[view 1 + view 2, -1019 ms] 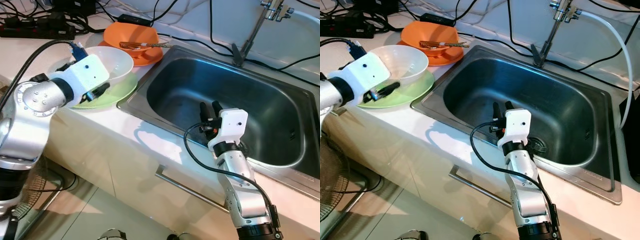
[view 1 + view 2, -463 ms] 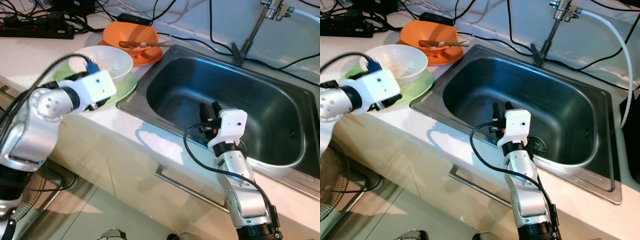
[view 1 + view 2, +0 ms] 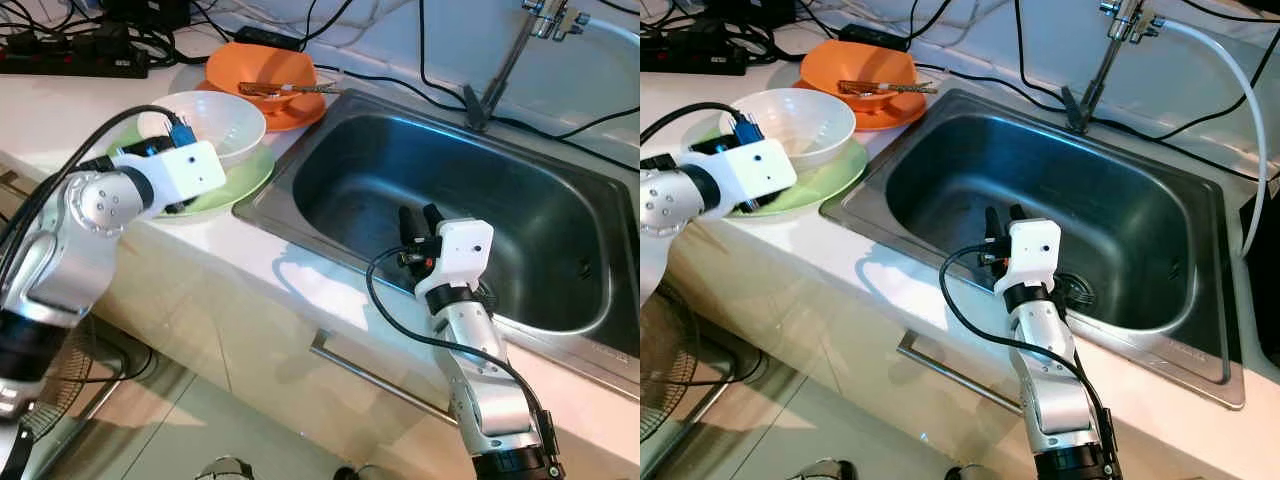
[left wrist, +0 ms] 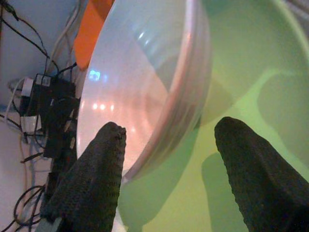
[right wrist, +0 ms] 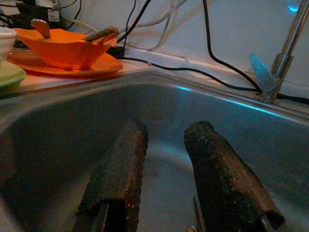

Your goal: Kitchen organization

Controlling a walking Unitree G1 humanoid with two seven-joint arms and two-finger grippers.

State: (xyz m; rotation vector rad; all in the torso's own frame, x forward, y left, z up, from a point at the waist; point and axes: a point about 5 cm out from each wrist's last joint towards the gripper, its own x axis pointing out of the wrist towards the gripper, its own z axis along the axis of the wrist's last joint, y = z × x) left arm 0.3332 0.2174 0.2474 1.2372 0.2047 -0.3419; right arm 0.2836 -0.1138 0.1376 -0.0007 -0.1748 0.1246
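A white bowl (image 3: 215, 120) stands on a green plate (image 3: 250, 175) on the counter left of the sink (image 3: 330, 135). My left gripper (image 4: 169, 179) is at the bowl's near side, low over the plate. It is open, and the bowl's rim (image 4: 193, 87) runs between its two fingers without being pinched. Behind them an orange bowl (image 3: 262, 68) holding utensils sits on an orange plate (image 3: 295, 117). My right gripper (image 3: 420, 218) hangs over the sink's front part, open, with nothing between its fingers (image 5: 118, 169).
A faucet (image 3: 505, 65) rises behind the sink, with black cables (image 3: 425, 60) draped along the wall and counter. A power strip (image 3: 70, 62) lies at the back left. A drawer handle (image 3: 370, 375) runs below the counter edge, and a fan (image 3: 60, 375) stands on the floor.
My left wrist has dropped and shifted along the bowl's near side, ending low over the green plate. The right arm and the dishes have stayed put.
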